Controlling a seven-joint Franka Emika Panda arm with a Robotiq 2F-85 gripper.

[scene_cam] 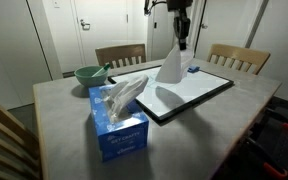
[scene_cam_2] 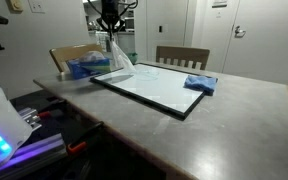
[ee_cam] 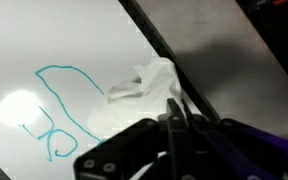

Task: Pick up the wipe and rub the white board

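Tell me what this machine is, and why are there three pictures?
It is a robot arm, and a person steers it. At its end is a gripper, like two fingers, shut on a white wipe that hangs down over the white board. Two pictures come from cameras standing around the table. The third comes from a camera on the robot's wrist, looking down at the wipe and the blue pen marks on the board. Also on the table are a blue tissue box, a green bowl and a folded blue cloth.
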